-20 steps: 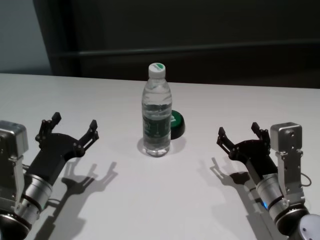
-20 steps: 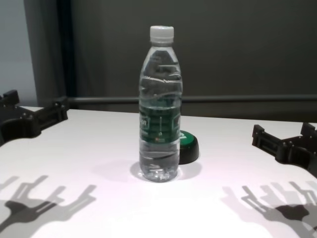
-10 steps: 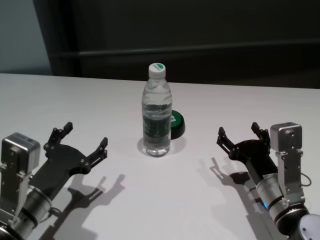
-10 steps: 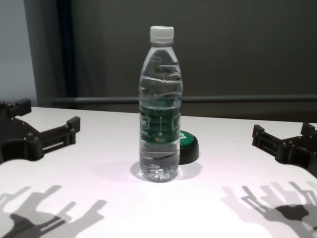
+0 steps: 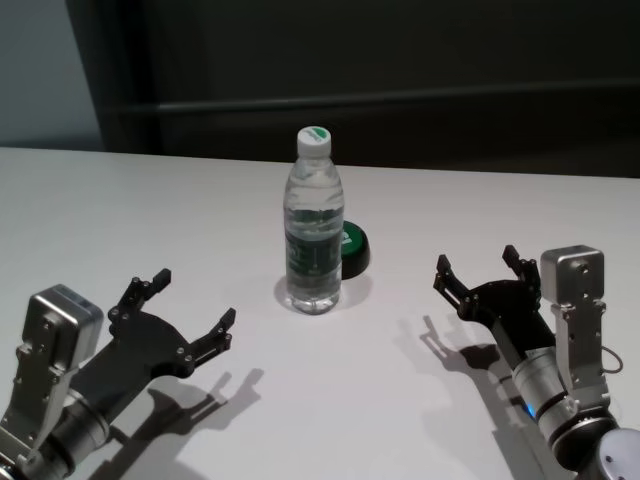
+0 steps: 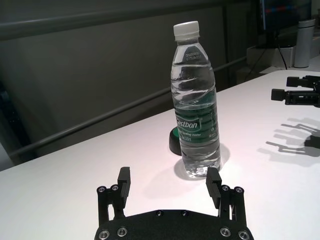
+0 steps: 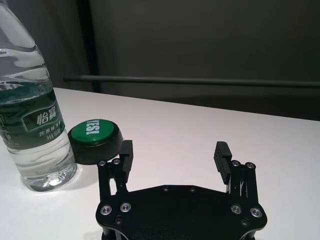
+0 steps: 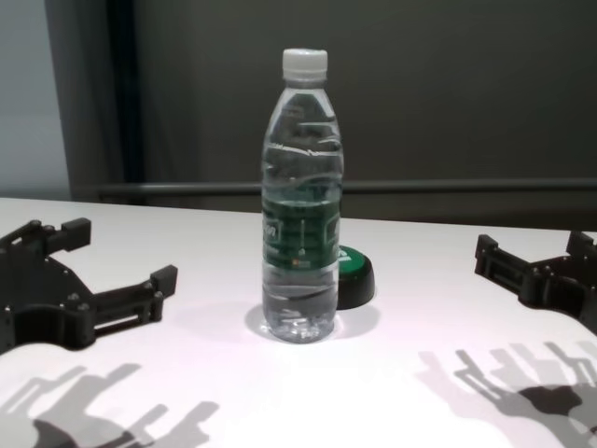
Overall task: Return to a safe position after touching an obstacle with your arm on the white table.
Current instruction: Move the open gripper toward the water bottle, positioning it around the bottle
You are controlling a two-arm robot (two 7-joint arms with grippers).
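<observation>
The obstacle, a tall clear water bottle (image 5: pixel 315 230) with a white cap and a dark green label, stands upright mid-way across the white table (image 5: pixel 150 200). It also shows in the chest view (image 8: pixel 301 215), left wrist view (image 6: pixel 195 115) and right wrist view (image 7: pixel 30 130). My left gripper (image 5: pixel 193 297) is open and empty, low over the table to the bottle's front left, apart from it; it points at the bottle in the left wrist view (image 6: pixel 169 175). My right gripper (image 5: pixel 475 258) is open and empty, to the bottle's right, apart from it.
A low round black puck with a green top (image 5: pixel 353 245) sits right behind the bottle, to its right. A dark rail and wall run behind the table's far edge. Bare tabletop lies between the two grippers in front of the bottle.
My left gripper has moved rightward and lower, closer to the bottle, still open. The right arm, bottle and puck have not moved.
</observation>
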